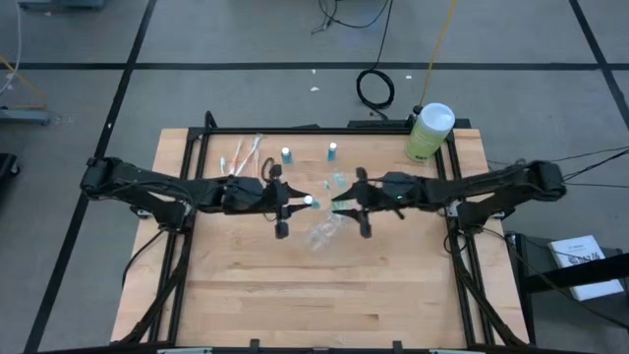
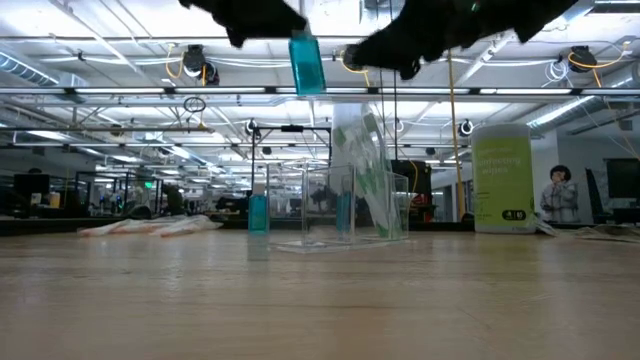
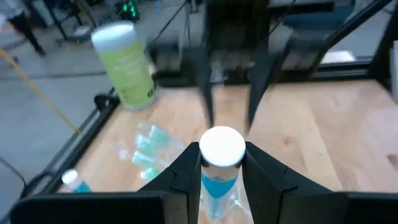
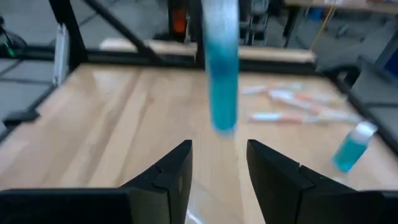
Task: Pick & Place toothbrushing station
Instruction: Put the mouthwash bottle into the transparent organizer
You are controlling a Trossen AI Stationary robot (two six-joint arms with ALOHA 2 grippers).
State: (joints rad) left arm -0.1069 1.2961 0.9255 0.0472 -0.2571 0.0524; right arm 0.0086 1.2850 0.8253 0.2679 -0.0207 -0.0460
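Three tubes: one [image 1: 308, 202] pinched in left hand [image 1: 295, 205] above clear holder [image 1: 324, 232], two [image 1: 286, 154] standing beyond it. Right hand [image 1: 339, 206] spread, just opposite. Approx. three pink toothbrushes [image 1: 241, 157] lay behind left hand on table [image 1: 295, 305].

In the low view both arms are cut off by the top edge, but the grip on the tube [image 2: 307, 62] is shown there. In the left wrist view the tube [image 3: 221, 163] is partly covered by the left gripper [image 3: 221, 171] fingers, and its lower end is cut by the bottom edge. The right gripper [image 3: 229, 93] beyond it is blurred. In the right wrist view the tube [image 4: 221, 74] is blurred and cut by the top edge. The holder [image 1: 324, 229] is too small and clear in the high view for its contents to be told.
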